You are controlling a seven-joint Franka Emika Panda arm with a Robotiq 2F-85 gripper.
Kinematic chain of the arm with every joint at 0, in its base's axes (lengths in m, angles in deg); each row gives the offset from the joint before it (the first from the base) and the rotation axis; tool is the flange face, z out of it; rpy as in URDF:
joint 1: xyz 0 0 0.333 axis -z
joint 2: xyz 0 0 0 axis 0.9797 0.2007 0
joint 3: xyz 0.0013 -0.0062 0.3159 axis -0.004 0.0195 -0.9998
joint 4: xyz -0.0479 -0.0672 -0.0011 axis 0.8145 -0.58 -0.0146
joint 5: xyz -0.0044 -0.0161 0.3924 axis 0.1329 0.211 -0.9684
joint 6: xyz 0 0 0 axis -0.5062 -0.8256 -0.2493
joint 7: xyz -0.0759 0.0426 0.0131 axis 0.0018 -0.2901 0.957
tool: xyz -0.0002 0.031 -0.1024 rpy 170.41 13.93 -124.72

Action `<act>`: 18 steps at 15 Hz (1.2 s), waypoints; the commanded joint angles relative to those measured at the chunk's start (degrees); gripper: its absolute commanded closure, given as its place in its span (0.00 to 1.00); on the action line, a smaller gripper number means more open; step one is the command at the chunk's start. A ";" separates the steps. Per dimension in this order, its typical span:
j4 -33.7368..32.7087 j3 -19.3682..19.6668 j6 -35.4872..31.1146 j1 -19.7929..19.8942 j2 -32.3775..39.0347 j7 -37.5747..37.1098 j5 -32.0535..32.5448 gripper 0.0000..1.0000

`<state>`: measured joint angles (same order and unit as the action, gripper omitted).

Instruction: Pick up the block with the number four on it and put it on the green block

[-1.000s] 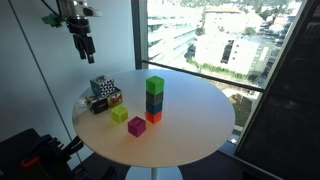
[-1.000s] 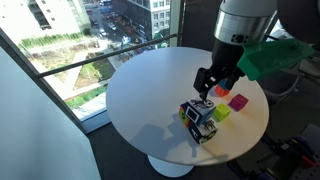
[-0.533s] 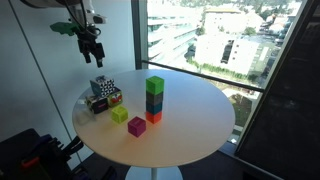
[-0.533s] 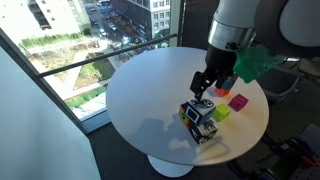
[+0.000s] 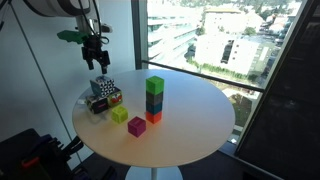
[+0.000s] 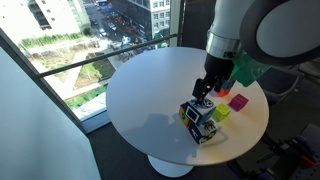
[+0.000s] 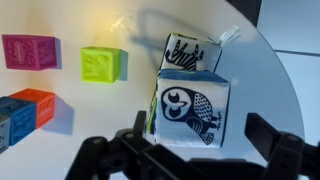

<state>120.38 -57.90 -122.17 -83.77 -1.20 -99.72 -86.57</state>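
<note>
In an exterior view the gripper hangs at the far left, at 10 o'clock of the round white table. It sits straight above a cluster of cubes near the rim and is clear of them. The block with the number four, speckled black and white, sits on top of that cluster. A red-and-dark cube is just beside it at 4 o'clock. No numeral can be read on any face. A yellow-lime cube stands at 5 o'clock of the cluster, and a magenta cube lies near it at 4 o'clock. Further right, at about 3 o'clock of the speckled block and well apart from it, the green block tops a stack. A dark teal cube and an orange one sit beneath it.

In the wrist view the magenta cube is at the far left with the lime cube next. The speckled block fills the middle, with a second black-and-white cube touching it at 12 o'clock. The gripper is spread wide. One finger shows at 7 o'clock of the block and the other at 4 o'clock, neither gripping it.
</note>
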 commanded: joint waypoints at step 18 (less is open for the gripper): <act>-0.98 2.08 -4.99 -2.12 4.94 -2.52 5.61 0.00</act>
<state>120.07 -56.82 -126.67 -84.86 3.17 -100.41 -82.08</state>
